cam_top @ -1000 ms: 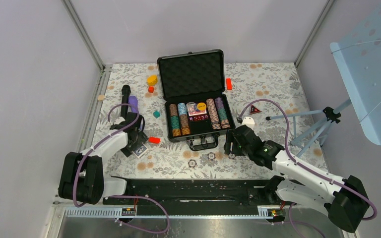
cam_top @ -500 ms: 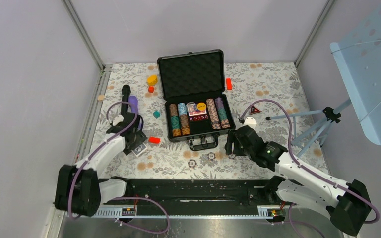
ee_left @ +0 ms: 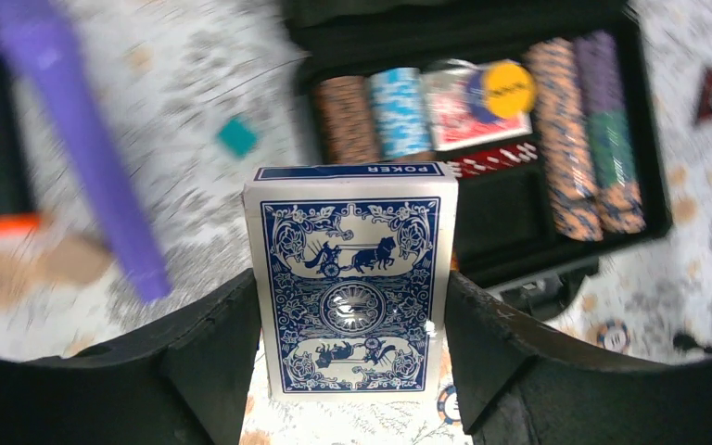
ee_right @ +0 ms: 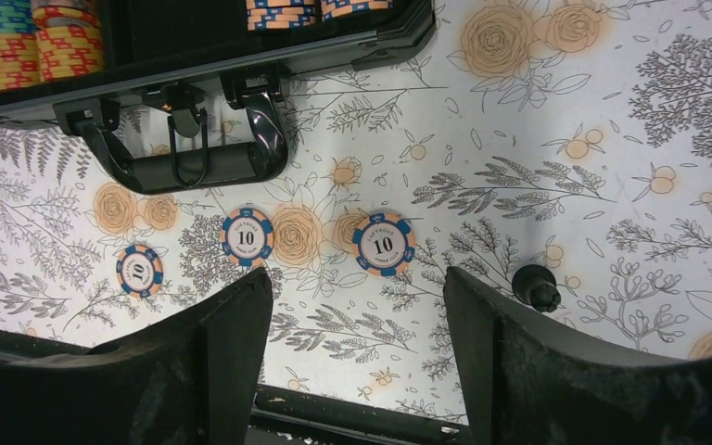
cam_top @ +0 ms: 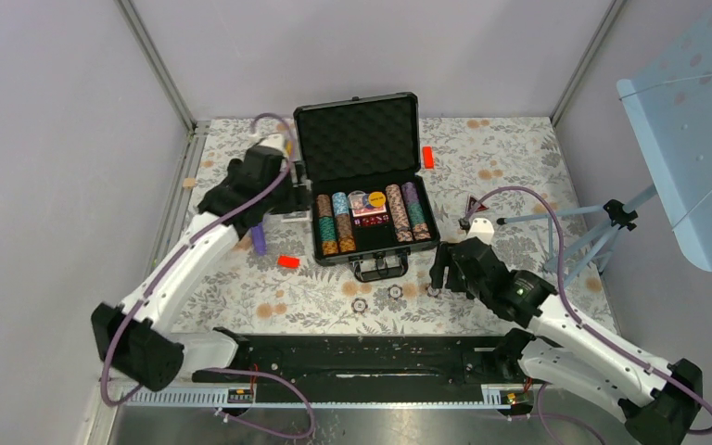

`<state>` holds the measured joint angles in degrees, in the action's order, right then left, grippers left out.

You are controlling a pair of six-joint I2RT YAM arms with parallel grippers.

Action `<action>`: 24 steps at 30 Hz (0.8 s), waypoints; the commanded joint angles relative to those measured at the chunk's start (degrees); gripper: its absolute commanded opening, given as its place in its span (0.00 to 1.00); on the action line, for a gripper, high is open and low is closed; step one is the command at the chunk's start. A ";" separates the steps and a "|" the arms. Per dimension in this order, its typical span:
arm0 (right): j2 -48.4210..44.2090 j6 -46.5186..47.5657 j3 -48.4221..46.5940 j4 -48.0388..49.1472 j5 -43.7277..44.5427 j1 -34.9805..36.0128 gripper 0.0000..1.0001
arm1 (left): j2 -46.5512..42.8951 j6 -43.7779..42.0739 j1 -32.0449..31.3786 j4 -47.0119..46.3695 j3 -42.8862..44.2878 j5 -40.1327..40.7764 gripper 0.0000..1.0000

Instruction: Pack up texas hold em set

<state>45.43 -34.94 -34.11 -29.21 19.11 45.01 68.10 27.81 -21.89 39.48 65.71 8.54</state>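
left gripper [ee_left: 352,315] clamps card deck [ee_left: 352,269] by its long edges: stiff, slick. blurred case [ee_left: 510,222] seemingly ahead. right gripper [ee_right: 352,306] spread, empty.

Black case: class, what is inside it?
Visible: rows of striped chips, a red pack, a yellow disc on it. Hidden: the pack's corner under the disc, the case floor beneath the chips.

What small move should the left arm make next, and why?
Probably shift the left gripper rightward over the case: it holds the blue card deck, left of the chip rows, and the middle compartment looks empty.
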 commanded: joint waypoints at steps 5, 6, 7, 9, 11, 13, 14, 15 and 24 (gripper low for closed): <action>-6.64 -0.07 -4.16 -5.67 3.22 0.43 0.76 | 16.98 -18.41 -14.06 -5.75 16.40 -7.63 0.46; -7.23 -0.06 -4.46 -6.20 3.41 0.43 0.76 | 18.78 -19.38 -14.94 -6.26 17.49 -8.18 0.46; -7.87 0.08 -5.16 -6.83 3.63 0.43 0.76 | 20.54 -20.38 -15.72 -6.97 18.37 -9.61 0.46; -8.73 0.37 -5.97 -8.19 4.30 0.43 0.76 | 23.86 -22.07 -16.99 -7.15 20.43 -11.83 0.45; -9.51 0.50 -6.71 -9.46 5.16 0.42 0.77 | 26.25 -23.59 -18.91 -8.47 21.25 -10.45 0.45; -10.39 0.58 -7.06 -10.56 5.81 0.43 0.77 | 27.49 -26.75 -20.62 -11.87 19.90 -9.13 0.45; -10.82 0.60 -7.17 -10.78 6.05 0.44 0.77 | 27.92 -29.56 -21.39 -13.80 18.80 -8.80 0.45; -11.23 0.58 -7.38 -10.98 6.09 0.43 0.77 | 28.28 -31.06 -22.01 -15.44 17.78 -8.82 0.45; -13.26 0.66 -8.02 -12.23 6.03 0.43 0.78 | 27.77 -52.26 -25.62 -28.81 6.61 -10.53 0.44</action>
<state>32.80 -34.76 -39.70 -40.16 23.14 45.01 97.47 -12.49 -47.24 19.99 75.44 0.54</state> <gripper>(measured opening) 0.775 0.662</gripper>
